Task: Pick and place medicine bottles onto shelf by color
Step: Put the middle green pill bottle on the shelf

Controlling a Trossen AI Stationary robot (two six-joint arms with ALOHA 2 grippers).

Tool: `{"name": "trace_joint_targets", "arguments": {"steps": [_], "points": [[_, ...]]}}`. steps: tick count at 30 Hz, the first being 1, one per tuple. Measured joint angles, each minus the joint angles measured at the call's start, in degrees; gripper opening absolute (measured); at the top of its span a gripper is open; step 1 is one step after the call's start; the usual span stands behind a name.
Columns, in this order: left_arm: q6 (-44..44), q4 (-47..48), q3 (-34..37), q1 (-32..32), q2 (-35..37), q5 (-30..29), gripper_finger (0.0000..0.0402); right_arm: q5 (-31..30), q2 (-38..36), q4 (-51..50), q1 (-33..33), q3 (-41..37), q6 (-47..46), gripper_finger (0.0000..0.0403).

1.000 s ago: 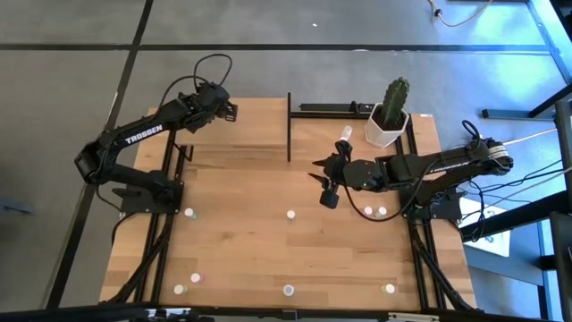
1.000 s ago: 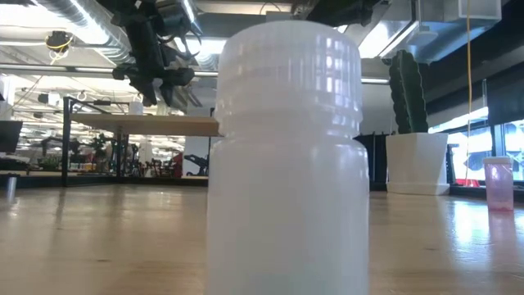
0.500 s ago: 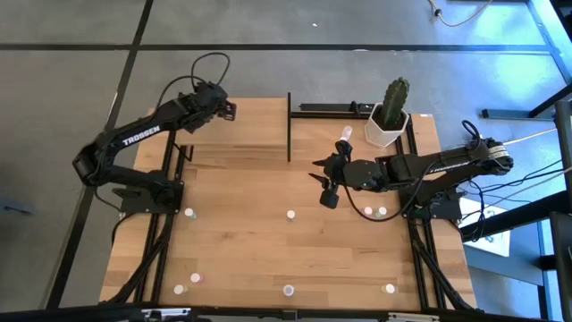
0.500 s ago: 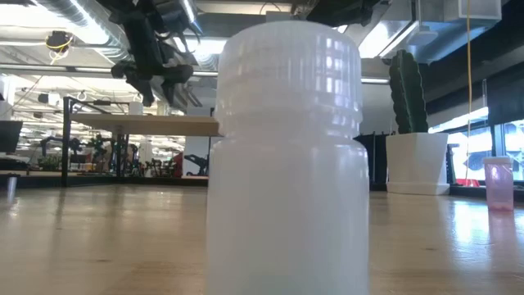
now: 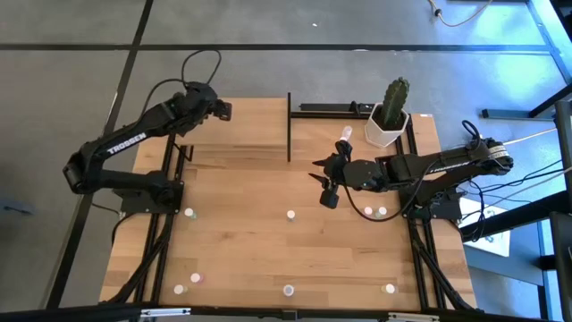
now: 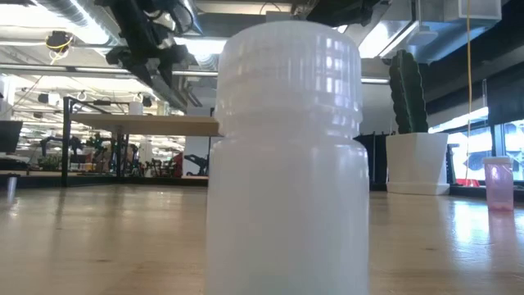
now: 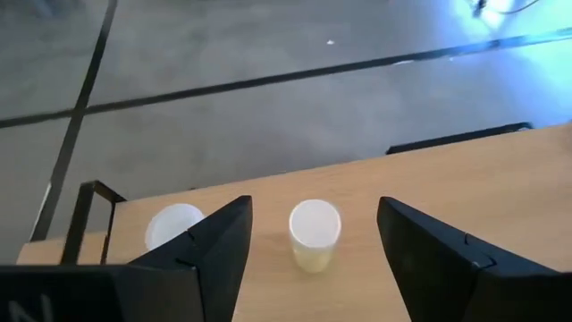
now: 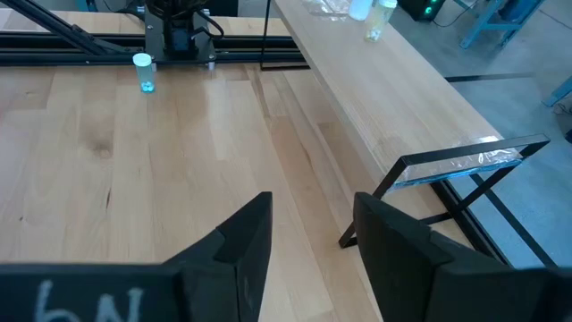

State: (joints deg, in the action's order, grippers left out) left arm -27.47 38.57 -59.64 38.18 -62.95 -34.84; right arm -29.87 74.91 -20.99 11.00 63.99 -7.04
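Note:
A pale yellow medicine bottle point(image 7: 314, 234) stands upright on the shelf point(image 7: 465, 174), with a white bottle point(image 7: 172, 224) beside it. My left gripper point(image 7: 313, 206) hovers open over the shelf's far left end point(image 5: 219, 109), its fingers apart on either side of the yellow bottle and touching nothing. My right gripper point(image 5: 326, 185) hangs open and empty over the table's middle right. Several more small bottles stand on the tabletop, among them a white bottle point(image 5: 291, 215) at the middle and a pair point(image 5: 374, 211) near the right arm.
A potted cactus point(image 5: 390, 112) stands at the far right, with a small bottle point(image 5: 346, 134) beside it. A black post point(image 5: 289, 125) rises at the shelf's end. One white bottle point(image 6: 286, 156) stands right before the low camera. More bottles point(image 5: 288, 290) line the near edge.
My left gripper has risen over the shelf, leaving the yellow bottle standing on the shelf. The right arm has kept still.

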Motion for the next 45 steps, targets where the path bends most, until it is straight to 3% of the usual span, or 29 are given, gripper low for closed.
{"name": "trace_joint_targets", "arguments": {"steps": [11, 18, 26, 34, 41, 45], "points": [[10.9, 0.0, 0.0, -12.0, 11.1, 0.3, 0.0235, 0.0, 0.0, 0.0, 0.0, 0.0, 0.0, 0.0161], [19.2, 2.1, 0.0, -22.6, 16.3, 8.0, 0.0235, 0.0, 0.0, 0.0, 0.0, 0.0, 0.0, 0.0161], [23.5, 3.4, 0.0, -32.5, 16.4, 16.8, 0.0235, 0.0, 0.0, 0.0, 0.0, 0.0, 0.0, 0.0161], [22.4, 6.9, 0.0, -41.7, 16.1, 22.9, 0.0235, 0.0, 0.0, 0.0, 0.0, 0.0, 0.0, 0.0161], [11.5, 12.1, 0.0, -48.5, 16.1, 22.2, 0.0235, 0.0, 0.0, 0.1, 0.0, 0.0, 0.0, 0.0161], [9.8, 12.2, 0.0, -51.4, 16.1, 21.4, 0.0235, 0.0, 0.0, 0.2, 0.0, 0.0, 0.0, 0.0161]]}}
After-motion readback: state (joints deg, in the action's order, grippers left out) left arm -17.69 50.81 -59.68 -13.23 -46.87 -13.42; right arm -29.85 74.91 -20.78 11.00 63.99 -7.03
